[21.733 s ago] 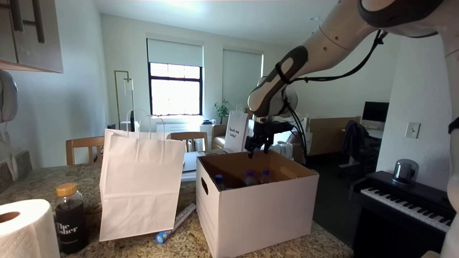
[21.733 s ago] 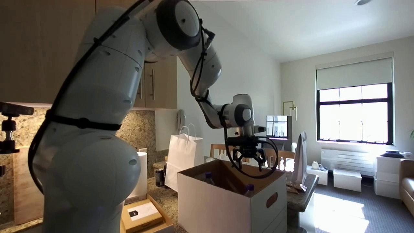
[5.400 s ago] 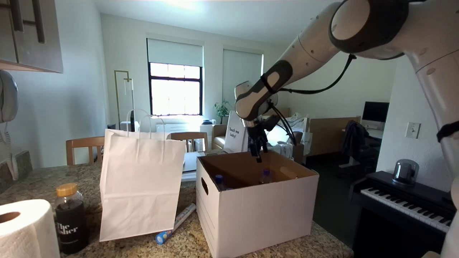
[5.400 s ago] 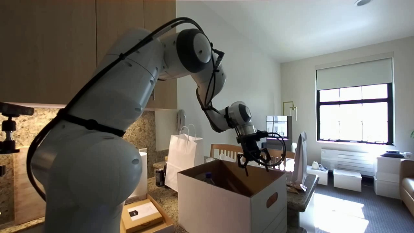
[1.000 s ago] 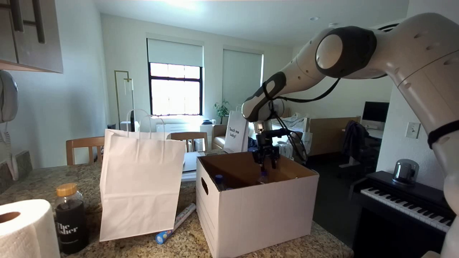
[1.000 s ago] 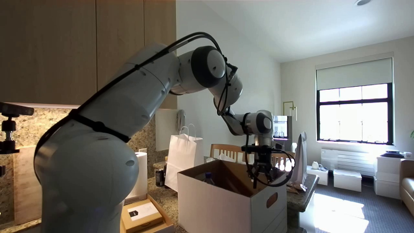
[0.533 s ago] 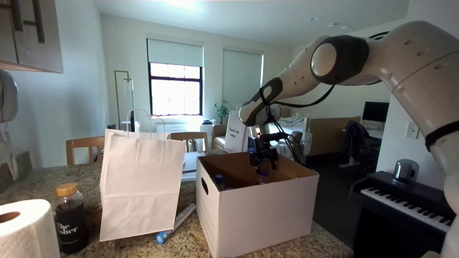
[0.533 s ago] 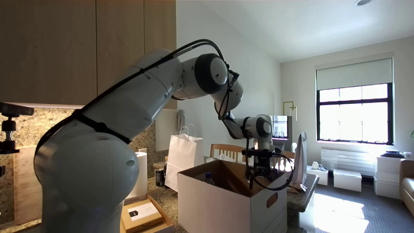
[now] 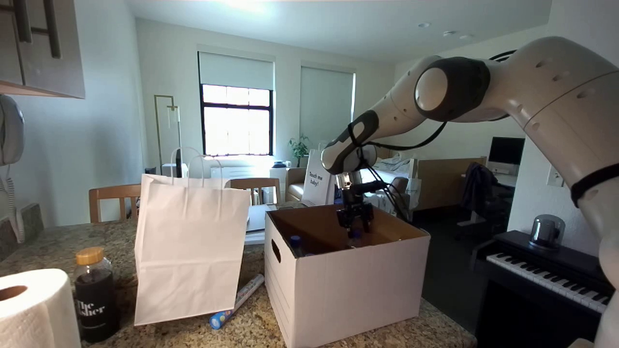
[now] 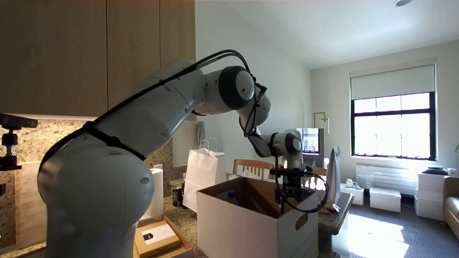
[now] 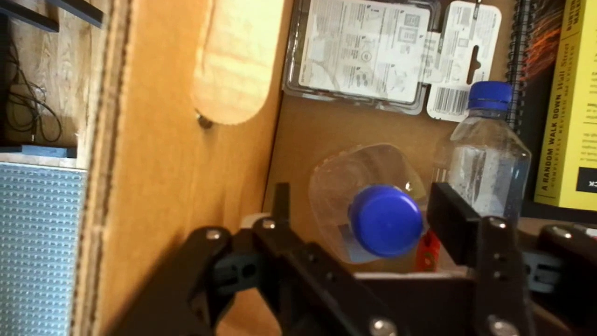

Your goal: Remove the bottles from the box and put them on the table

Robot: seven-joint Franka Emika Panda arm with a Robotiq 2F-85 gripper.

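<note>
Jaws apart, the gripper (image 11: 360, 205) hangs partly inside the white cardboard box (image 9: 358, 292), a blue-capped plastic bottle (image 11: 387, 221) between its fingertips. Another clear bottle (image 11: 489, 158) shows just past one finger.

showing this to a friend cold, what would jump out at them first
Probably the bulky pale-grey jointed robot arm, filling much of both exterior views, its black two-fingered gripper down in the mouth of the large white cardboard box. In the wrist view, a blue-capped clear plastic bottle shows between the gripper's open jaws. A tall white paper bag also stands out, on the speckled stone countertop beside the box.
</note>
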